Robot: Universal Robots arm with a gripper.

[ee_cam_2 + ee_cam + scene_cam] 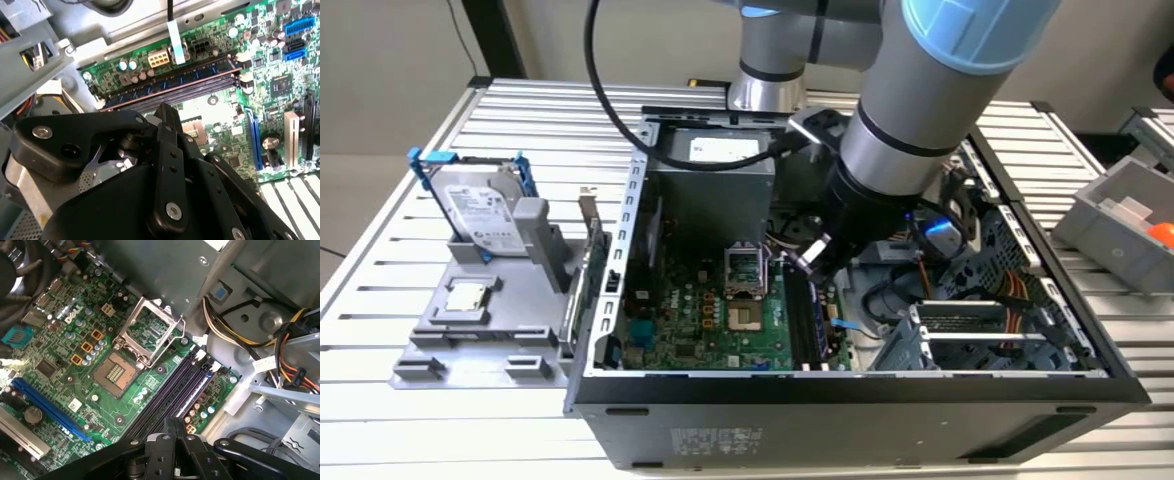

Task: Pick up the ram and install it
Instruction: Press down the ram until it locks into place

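Open PC case (854, 385) on slatted metal table (400, 420); tool (809, 258) state unclear.

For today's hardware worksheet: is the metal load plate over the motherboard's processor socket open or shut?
Open. In the first wrist view the load plate stands swung up beside the bare socket.

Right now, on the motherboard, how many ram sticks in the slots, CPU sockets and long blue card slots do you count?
ram: 1
CPU socket: 1
long blue card slot: 1
Total: 3
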